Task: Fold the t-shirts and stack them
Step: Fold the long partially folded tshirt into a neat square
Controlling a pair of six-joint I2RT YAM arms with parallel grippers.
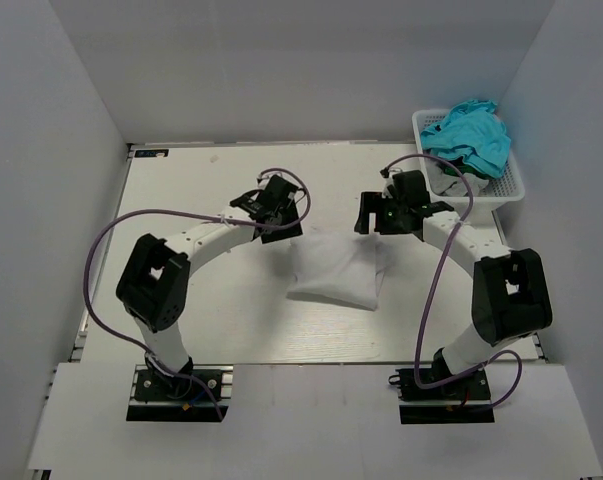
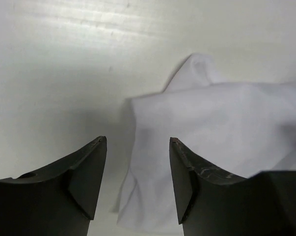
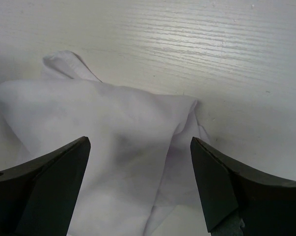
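A white t-shirt (image 1: 333,270) lies folded into a small, puffy rectangle in the middle of the table. My left gripper (image 1: 281,218) hovers over its far left corner. In the left wrist view that gripper (image 2: 138,142) is open and holds nothing, with the white cloth (image 2: 221,128) below and to the right of it. My right gripper (image 1: 374,222) hangs over the far right corner. It stands wide open (image 3: 140,142) above the cloth (image 3: 103,128) and grips nothing. Turquoise t-shirts (image 1: 471,135) lie heaped in the basket.
The white lattice basket (image 1: 511,185) stands at the back right corner, close to the right arm's elbow. White walls enclose the table on the left, the back and the right. Purple cables loop over both arms.
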